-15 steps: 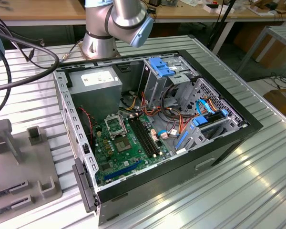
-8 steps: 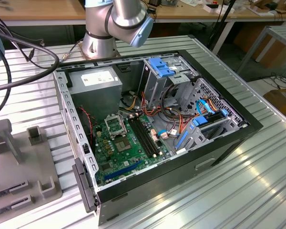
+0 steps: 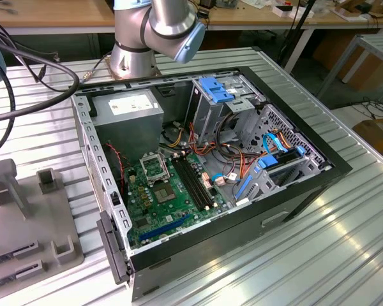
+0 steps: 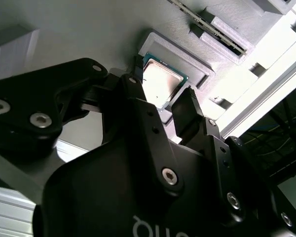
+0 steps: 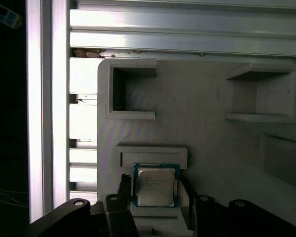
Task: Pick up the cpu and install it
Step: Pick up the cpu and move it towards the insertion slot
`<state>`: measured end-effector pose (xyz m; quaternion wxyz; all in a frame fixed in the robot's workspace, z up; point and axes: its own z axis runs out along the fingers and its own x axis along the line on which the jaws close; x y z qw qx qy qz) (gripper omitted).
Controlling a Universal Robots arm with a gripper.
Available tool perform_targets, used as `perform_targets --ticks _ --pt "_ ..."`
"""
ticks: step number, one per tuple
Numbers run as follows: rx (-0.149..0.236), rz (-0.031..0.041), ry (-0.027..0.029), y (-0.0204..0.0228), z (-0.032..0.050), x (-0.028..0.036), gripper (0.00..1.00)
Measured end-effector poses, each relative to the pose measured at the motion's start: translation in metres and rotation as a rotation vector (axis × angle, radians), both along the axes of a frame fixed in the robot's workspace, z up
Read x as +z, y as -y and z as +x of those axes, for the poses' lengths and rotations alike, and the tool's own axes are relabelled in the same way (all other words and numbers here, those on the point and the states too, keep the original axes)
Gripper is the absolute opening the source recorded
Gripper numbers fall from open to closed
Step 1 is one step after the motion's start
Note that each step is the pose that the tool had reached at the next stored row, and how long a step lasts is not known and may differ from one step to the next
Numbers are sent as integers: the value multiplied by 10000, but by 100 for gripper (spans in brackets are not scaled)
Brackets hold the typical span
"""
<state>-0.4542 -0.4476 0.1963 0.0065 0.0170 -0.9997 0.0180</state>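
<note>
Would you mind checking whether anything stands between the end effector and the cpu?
Nothing visible does. The cpu lies uncovered in the recess of its grey holder, and the end effector hangs right over it, fingers open to either side.

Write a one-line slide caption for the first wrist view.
Open gripper straddling the cpu, seated in its grey holder.

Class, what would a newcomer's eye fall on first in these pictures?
The open computer case, green motherboard exposed, dominates the exterior view. In the first wrist view the silver cpu lies in a recess of a grey holder, the open gripper straddling it.
</note>
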Motion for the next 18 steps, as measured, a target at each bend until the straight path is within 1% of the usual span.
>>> perform_targets --ticks 3,5,8,10,12,18 --pt "-5 3 2 -1 4 -3 51" --pt "-30 2 -8 0 9 -1 51" --pt "-81 1 -64 -1 13 -2 51" --pt "-103 1 -127 0 14 -2 51" --pt "-108 -1 -157 0 15 -3 51" --pt "-105 0 -161 0 26 -8 51"
